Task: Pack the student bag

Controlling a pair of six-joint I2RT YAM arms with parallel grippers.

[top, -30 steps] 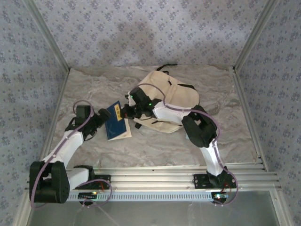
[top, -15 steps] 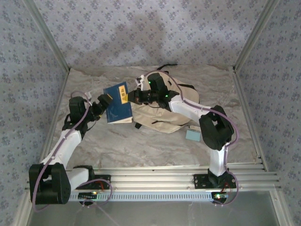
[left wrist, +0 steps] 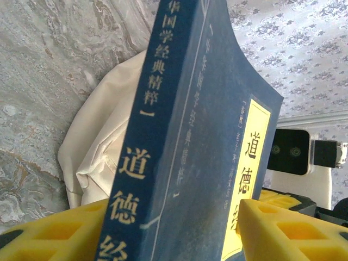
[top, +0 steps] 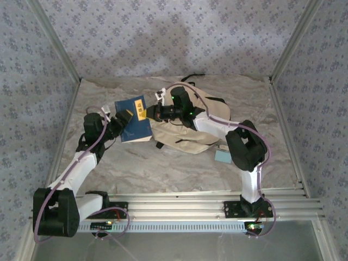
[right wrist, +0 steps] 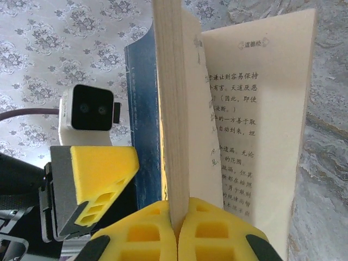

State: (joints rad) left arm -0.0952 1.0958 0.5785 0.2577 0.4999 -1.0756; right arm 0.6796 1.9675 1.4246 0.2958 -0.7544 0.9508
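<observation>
A blue book (top: 135, 118) with a yellow title label is held upright off the table, just left of the cream student bag (top: 209, 117). My right gripper (top: 147, 113) is shut on the book's page block (right wrist: 174, 109), pinching a sheaf of pages while a printed page (right wrist: 255, 136) fans away. My left gripper (top: 123, 120) reaches in from the left. In the left wrist view its yellow fingers (left wrist: 272, 228) press the book (left wrist: 201, 136) from both sides, spine on one side and front cover on the other. The bag (left wrist: 103, 136) lies behind the book.
A small teal object (top: 222, 156) lies on the marble table beside the right arm's elbow. A black strap (top: 193, 77) trails off the bag's far edge. Patterned walls and metal frame rails enclose the table on all sides.
A second ago the book was already partly raised off the table in the right gripper. The right gripper has raised it upright and away, and the left gripper has followed and closed its jaws onto it.
</observation>
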